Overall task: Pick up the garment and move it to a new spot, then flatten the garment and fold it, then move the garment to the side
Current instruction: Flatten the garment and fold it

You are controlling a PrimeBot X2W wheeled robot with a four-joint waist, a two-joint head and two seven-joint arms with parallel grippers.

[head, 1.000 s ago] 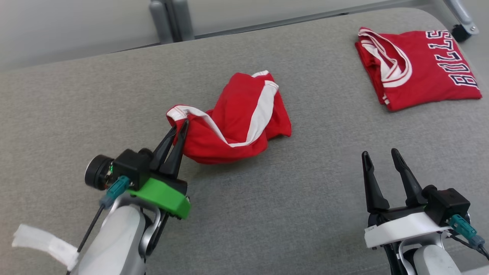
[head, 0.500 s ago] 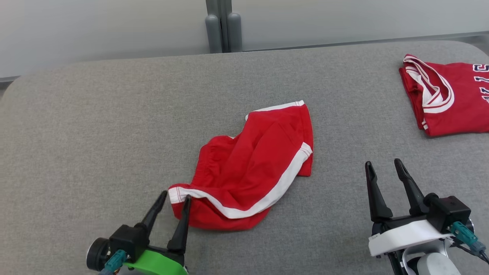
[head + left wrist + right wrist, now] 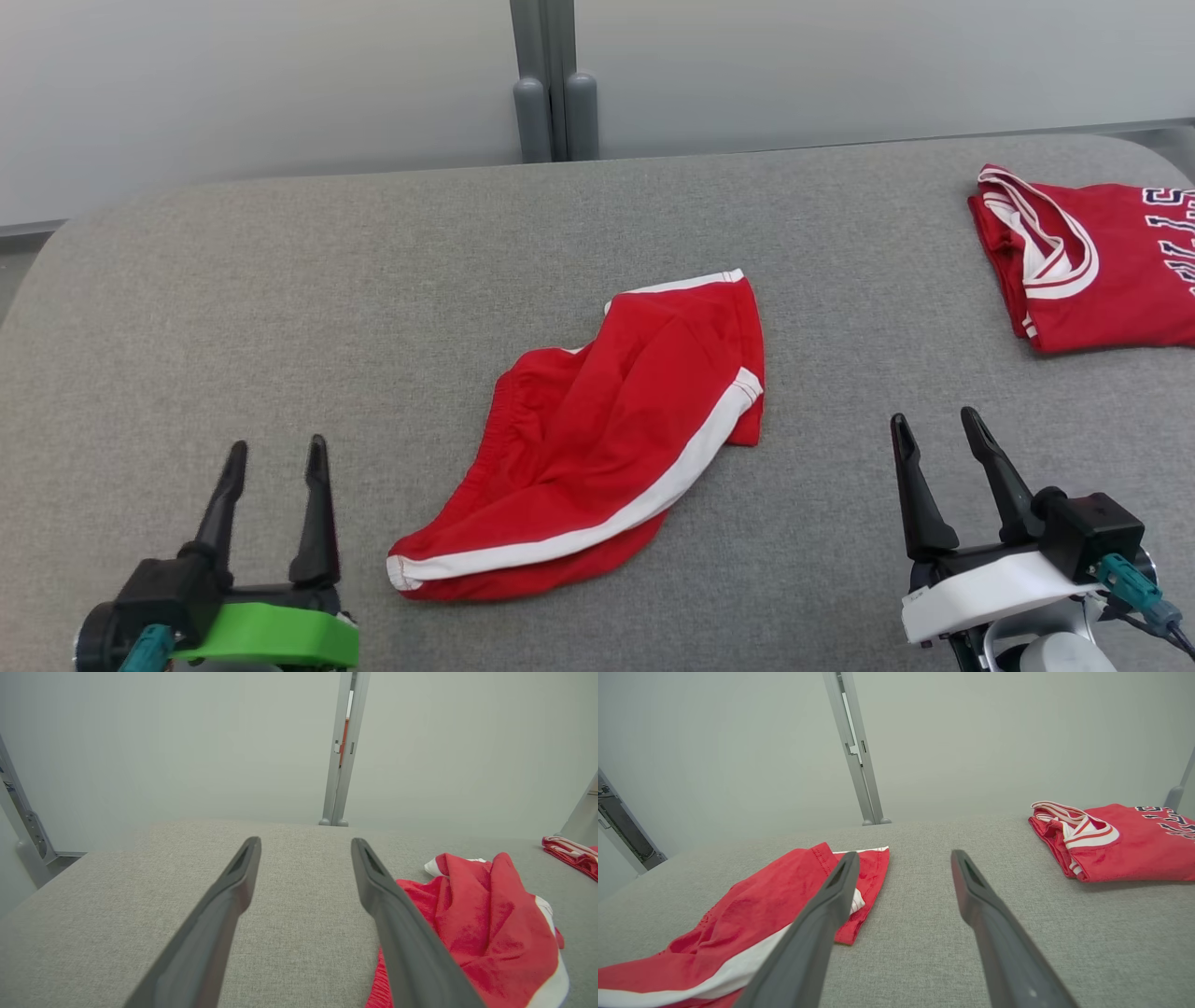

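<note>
The left hand (image 3: 277, 446) is at the lower left of the grey surface (image 3: 280, 280), its fingers spread apart with nothing between them. Near its right lie the red shorts (image 3: 607, 439) with white trim, rumpled in the middle of the surface and touching neither hand. The right hand (image 3: 934, 418) is at the lower right, fingers also apart and gripping nothing. A folded red jersey (image 3: 1092, 271) lies at the far right.
</note>
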